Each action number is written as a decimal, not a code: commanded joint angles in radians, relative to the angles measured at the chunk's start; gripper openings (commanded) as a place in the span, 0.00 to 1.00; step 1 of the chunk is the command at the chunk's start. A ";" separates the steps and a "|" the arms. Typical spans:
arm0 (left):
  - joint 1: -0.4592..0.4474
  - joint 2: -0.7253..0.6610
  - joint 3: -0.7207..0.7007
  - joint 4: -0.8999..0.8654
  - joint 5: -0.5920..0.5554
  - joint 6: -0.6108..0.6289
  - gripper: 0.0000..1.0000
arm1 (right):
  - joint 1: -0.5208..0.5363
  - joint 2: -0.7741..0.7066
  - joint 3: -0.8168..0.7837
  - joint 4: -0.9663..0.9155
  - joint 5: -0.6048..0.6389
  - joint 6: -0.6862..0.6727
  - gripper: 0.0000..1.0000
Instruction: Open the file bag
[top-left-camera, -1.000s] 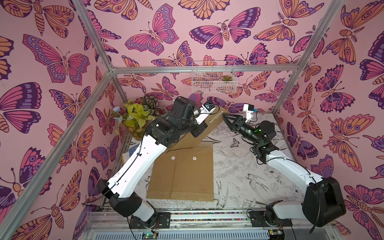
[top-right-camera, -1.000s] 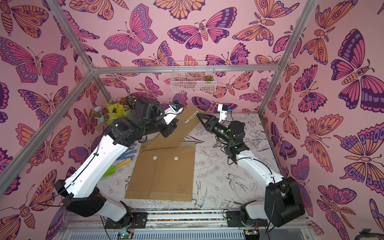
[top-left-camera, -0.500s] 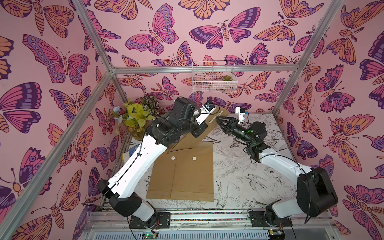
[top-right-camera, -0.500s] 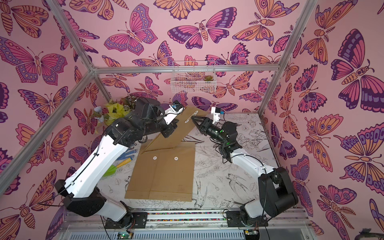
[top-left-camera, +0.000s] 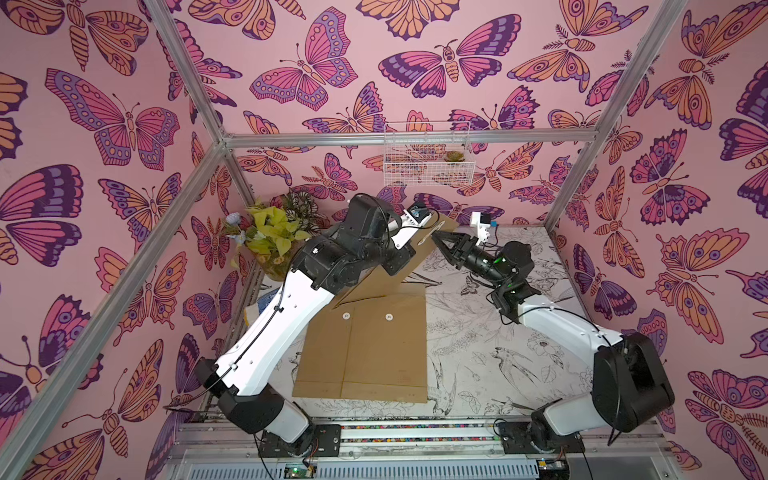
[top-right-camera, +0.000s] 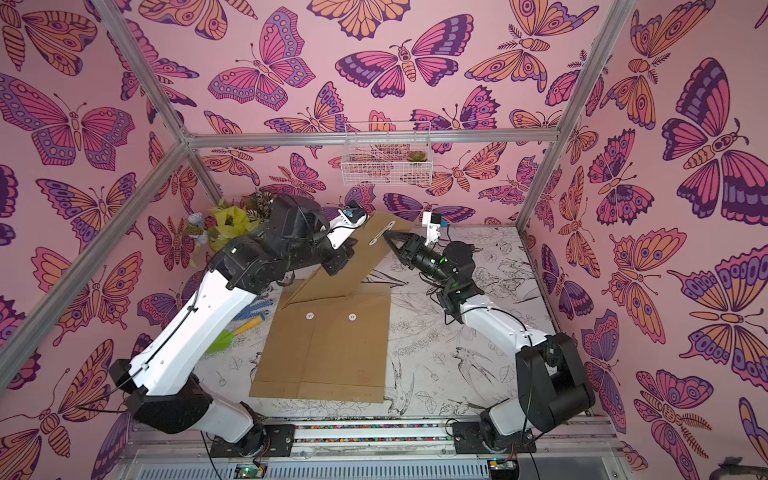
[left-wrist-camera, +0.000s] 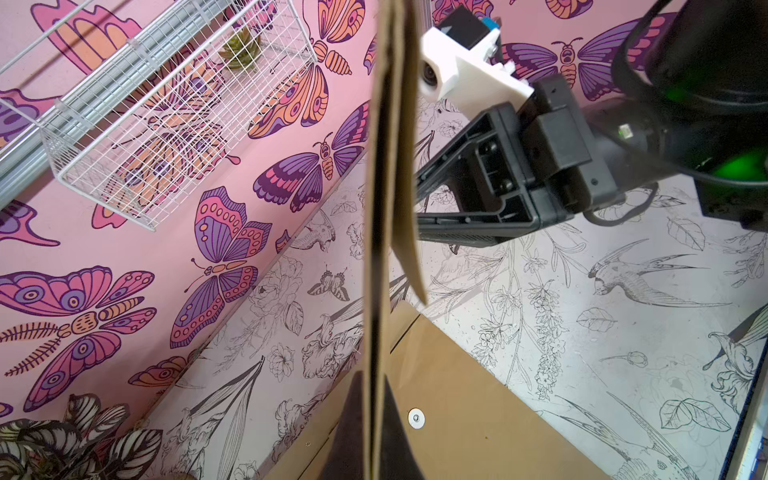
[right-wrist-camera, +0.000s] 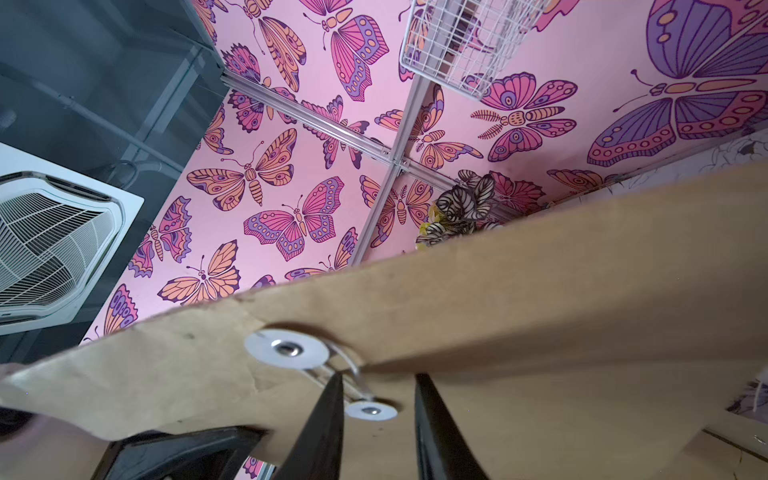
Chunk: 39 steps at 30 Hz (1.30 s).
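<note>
my left gripper (left-wrist-camera: 372, 415) clenched on flap (top-right-camera: 365, 257) of bag (top-left-camera: 365, 345) — body flat mid-table (top-left-camera: 478, 340), flap raised to expose string (right-wrist-camera: 351, 365) | my right gripper (right-wrist-camera: 378, 378) jaws apart, straddling string — unwinding likely next

Open table (top-left-camera: 490, 345) right of the file bag (top-left-camera: 365, 349). Left arm (top-left-camera: 282, 328) crosses the bag's left edge; potted plant (top-left-camera: 272, 237) beyond its far-left corner, wire basket (top-left-camera: 428, 166) high behind it.

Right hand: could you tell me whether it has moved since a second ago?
Yes. The right hand has moved in toward the raised end of the file bag, drawing closer beneath the fixed wire basket.
</note>
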 joint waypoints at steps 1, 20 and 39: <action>-0.005 -0.009 -0.012 -0.006 -0.003 0.003 0.00 | 0.005 -0.006 0.046 -0.004 -0.011 -0.024 0.28; -0.005 -0.035 -0.044 -0.011 -0.040 0.012 0.00 | -0.019 -0.156 0.085 -0.631 0.131 -0.383 0.09; -0.008 -0.029 -0.012 -0.050 -0.036 0.006 0.00 | -0.041 -0.058 0.184 -0.503 -0.186 -0.461 0.57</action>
